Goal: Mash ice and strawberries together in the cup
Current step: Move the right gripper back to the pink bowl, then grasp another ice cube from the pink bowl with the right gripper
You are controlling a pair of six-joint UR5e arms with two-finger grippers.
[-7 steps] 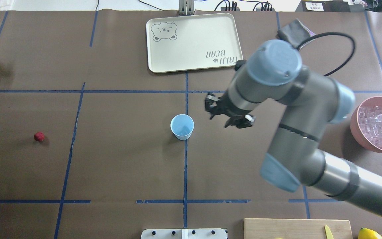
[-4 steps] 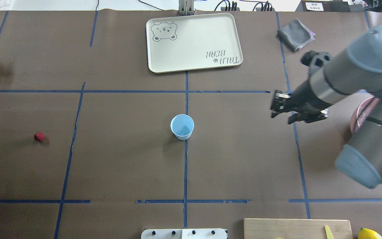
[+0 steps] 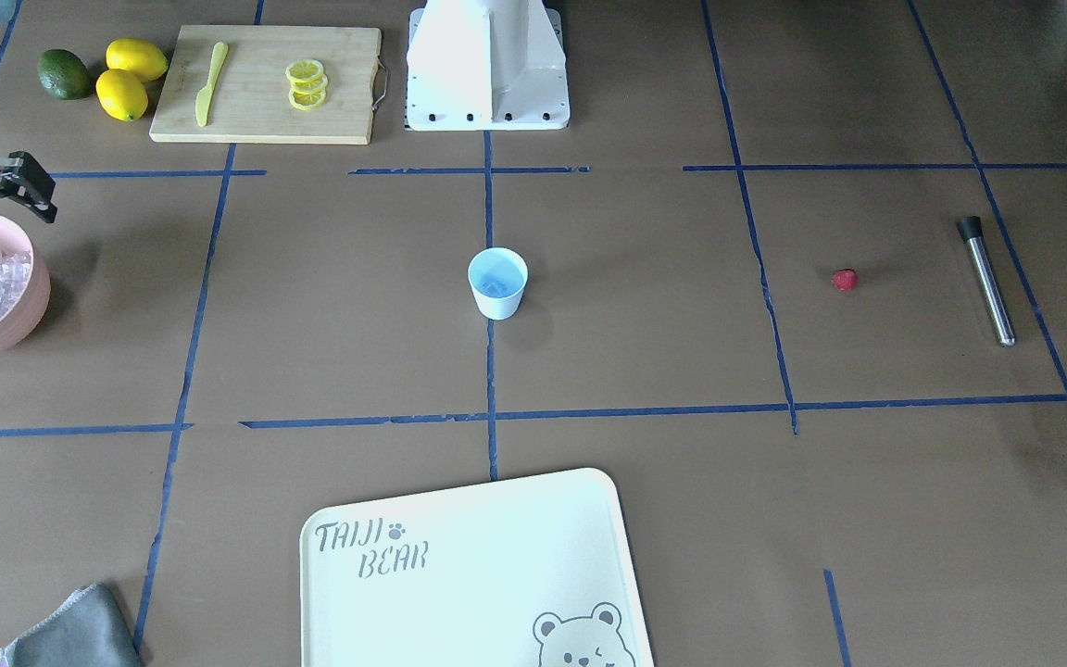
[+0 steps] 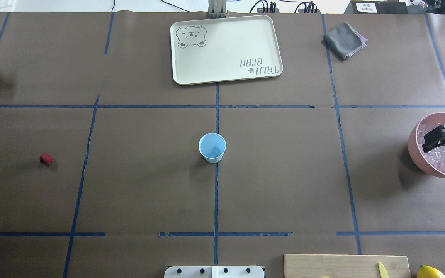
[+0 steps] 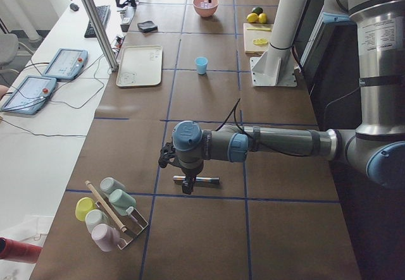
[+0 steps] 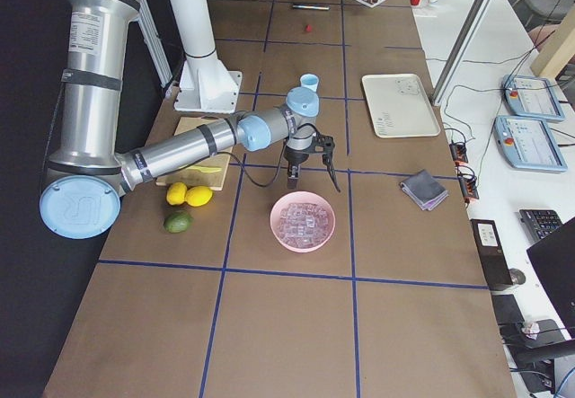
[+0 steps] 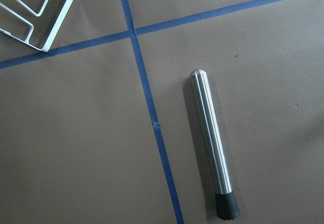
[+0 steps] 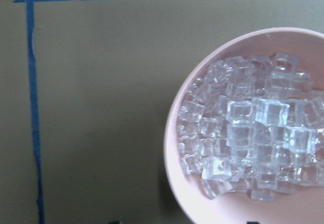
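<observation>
The pale blue cup (image 4: pixel 212 146) stands upright at the table's middle, also in the front view (image 3: pixel 497 283); I cannot tell what is in it. The small red strawberry (image 4: pixel 45 158) lies far left of it. The ice (image 8: pixel 248 143) fills a pink bowl (image 4: pixel 413 148) at the right edge. My right gripper (image 4: pixel 442 146) hangs open and empty over the bowl's near-left rim, fingers spread in the right side view (image 6: pixel 312 182). My left gripper (image 5: pixel 185 182) shows only in the left side view, above a steel muddler (image 7: pixel 211 143); it is open and empty.
A cream bear tray (image 4: pixel 225 48) and a grey cloth (image 4: pixel 345 40) lie at the far side. A cutting board (image 3: pixel 265 83) with lemon slices and a yellow knife, two lemons (image 3: pixel 126 79) and a green fruit sit by the robot base. A wire rack (image 5: pixel 126 226) of cups stands at the left end.
My right arm has swung from just right of the cup across the table to the pink ice bowl. Its fingers are opening wider. Cup and strawberry have not moved.
</observation>
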